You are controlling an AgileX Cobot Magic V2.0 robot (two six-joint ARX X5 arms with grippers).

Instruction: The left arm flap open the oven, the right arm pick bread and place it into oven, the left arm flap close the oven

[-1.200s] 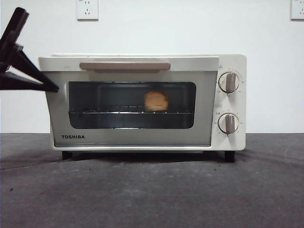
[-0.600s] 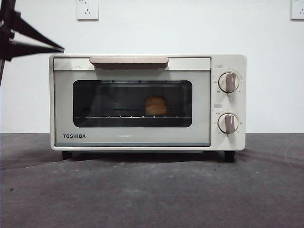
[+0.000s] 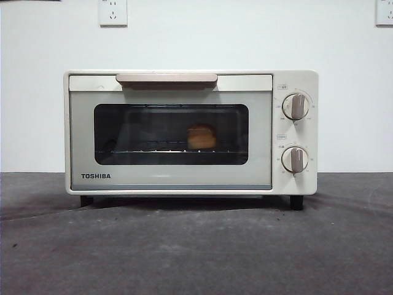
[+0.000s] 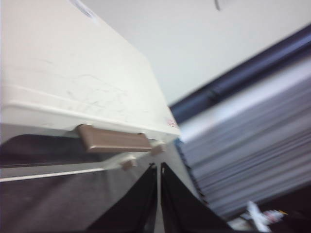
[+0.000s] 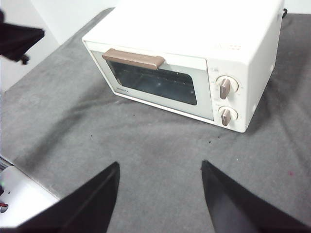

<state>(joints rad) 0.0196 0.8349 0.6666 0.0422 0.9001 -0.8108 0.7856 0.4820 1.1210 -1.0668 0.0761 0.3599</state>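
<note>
Oven (image 3: pixel 190 132) shut on the grey table (image 3: pixel 196 246), bread (image 3: pixel 201 136) inside on the rack, seen through the window right of centre.

Door flush, handle (image 3: pixel 166 78) along its top edge. Left tool (image 4: pixel 159 204) off near the oven's upper corner, beside the handle, blades together with only a slit between, holding nothing. Right tool (image 5: pixel 160 194) high above the table in front of the oven, blades wide apart, empty.

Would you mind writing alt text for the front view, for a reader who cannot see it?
A cream-white TOSHIBA toaster oven stands on a dark grey table with its door shut. A small golden loaf of bread sits on the rack behind the dark glass window, and two round knobs are on the oven's right side. No gripper appears.
</note>
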